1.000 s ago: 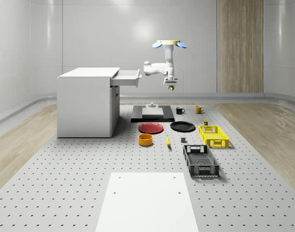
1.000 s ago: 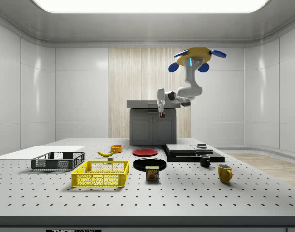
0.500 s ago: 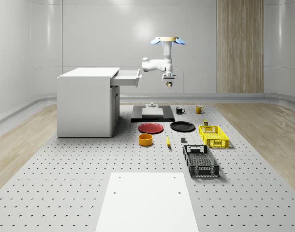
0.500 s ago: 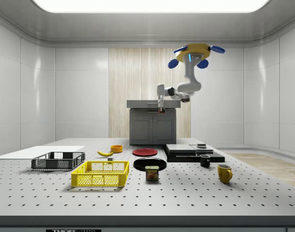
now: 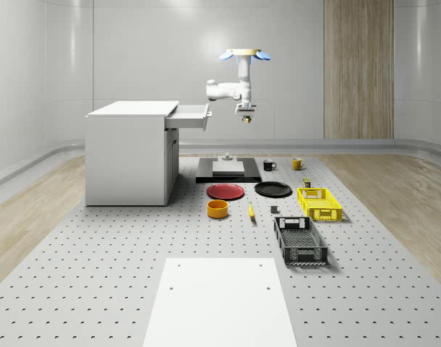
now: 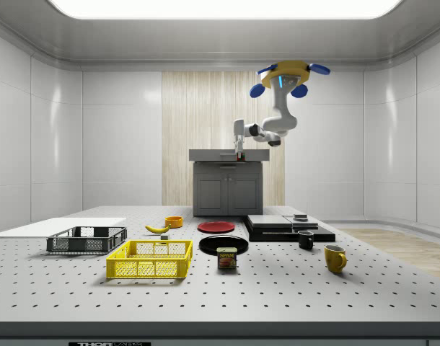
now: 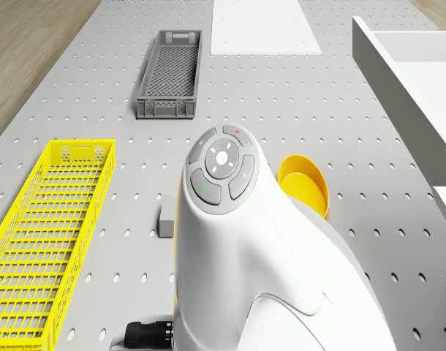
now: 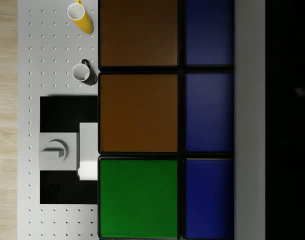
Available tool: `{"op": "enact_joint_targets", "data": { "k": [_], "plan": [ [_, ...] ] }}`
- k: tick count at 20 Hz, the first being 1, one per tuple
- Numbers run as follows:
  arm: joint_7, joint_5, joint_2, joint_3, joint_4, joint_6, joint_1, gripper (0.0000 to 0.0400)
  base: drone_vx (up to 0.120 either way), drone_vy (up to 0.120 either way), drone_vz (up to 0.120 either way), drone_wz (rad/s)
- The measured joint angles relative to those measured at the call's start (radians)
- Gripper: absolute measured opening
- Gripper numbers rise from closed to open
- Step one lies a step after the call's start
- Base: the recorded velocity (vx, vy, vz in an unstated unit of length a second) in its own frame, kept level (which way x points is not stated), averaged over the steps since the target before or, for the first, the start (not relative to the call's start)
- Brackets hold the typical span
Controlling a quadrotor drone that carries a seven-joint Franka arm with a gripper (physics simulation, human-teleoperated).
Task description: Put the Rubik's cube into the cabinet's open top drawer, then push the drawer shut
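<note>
The Rubik's cube (image 8: 137,115) shows brown, green and blue tiles close up in the wrist view. My gripper (image 5: 246,117) is shut on it and points down, in the air. It hangs off the front of the open top drawer (image 5: 190,116) of the white cabinet (image 5: 130,155), to the whole-scene view's right and about level with the drawer. The drone (image 5: 246,54) hovers above the gripper, over the black platform (image 5: 228,172). In the side view the gripper (image 6: 239,153) hangs in front of the cabinet (image 6: 227,189) at its top edge.
On the table below lie a red plate (image 5: 225,191), a black plate (image 5: 272,189), an orange bowl (image 5: 217,209), a banana (image 5: 251,210), a yellow crate (image 5: 319,203) and a grey crate (image 5: 300,241). A black mug (image 8: 85,72) and a yellow mug (image 8: 81,17) stand beside the platform.
The drone, arm and gripper with the cube have risen and moved toward the whole-scene view's left, closer to the open drawer. Nothing on the table has moved.
</note>
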Motion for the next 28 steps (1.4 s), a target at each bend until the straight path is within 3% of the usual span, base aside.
{"op": "enact_joint_targets", "data": {
  "k": [22, 28],
  "plan": [
    [0.003, 0.009, -0.022, 0.003, 0.001, 0.020, -0.004, 0.0325, 0.000, -0.120, 0.120, 0.000],
    [0.004, 0.010, -0.026, 0.004, 0.001, 0.025, -0.005, 0.0325, 0.000, -0.120, 0.007, 0.000]
  ]
}}
